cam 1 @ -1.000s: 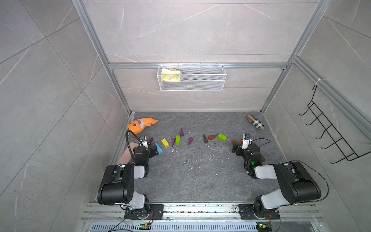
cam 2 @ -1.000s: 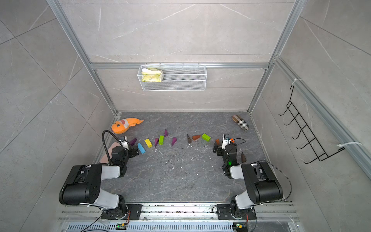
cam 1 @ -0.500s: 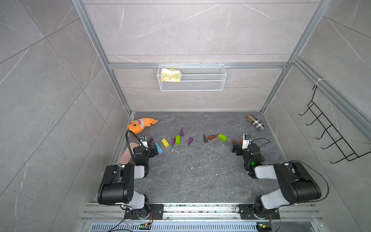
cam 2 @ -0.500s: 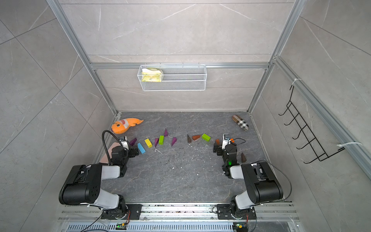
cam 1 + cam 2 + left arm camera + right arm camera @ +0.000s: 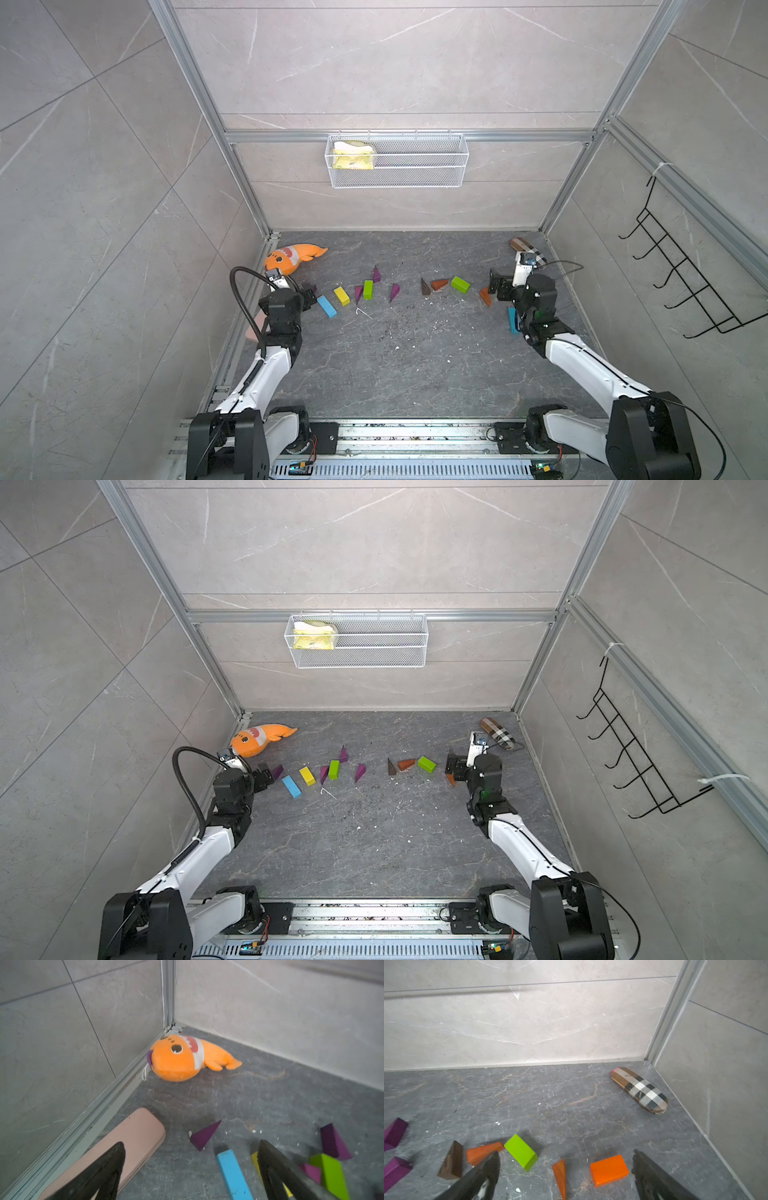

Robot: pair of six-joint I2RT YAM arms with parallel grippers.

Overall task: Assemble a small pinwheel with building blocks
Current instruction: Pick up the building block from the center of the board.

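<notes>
**All building blocks [image 5: 394, 292] loose in a ragged row; both jaws open, empty**

Row runs across the far half of the grey surface [image 5: 395, 374], no two pieces joined.
- Left stretch: light-blue bar [image 5: 326, 306], yellow brick [image 5: 341, 296], green brick [image 5: 368, 289] among purple wedges [image 5: 376, 274].
- Right stretch: dark brown wedge [image 5: 425, 287], orange-brown wedge [image 5: 439, 284], second green brick [image 5: 460, 284], orange wedge [image 5: 559, 1176], orange brick [image 5: 608, 1170].
- Second light-blue bar [image 5: 512, 320] lies apart, beside the right arm and partly hidden by it.

Left gripper [image 5: 191, 1145] raised at the row's left end, jaws spread wide. A lone purple wedge [image 5: 204, 1134] lies on the surface ahead of them.

Right gripper [image 5: 566, 1153] at the right end, jaws equally wide, with the orange wedge and orange brick showing between them.

Pink case [image 5: 135, 1132] lies along the left wall. Plush fish [image 5: 293, 258] in the far-left corner, plaid case [image 5: 639, 1089] in the far-right. Wire basket [image 5: 419, 166] on the back wall.
</notes>
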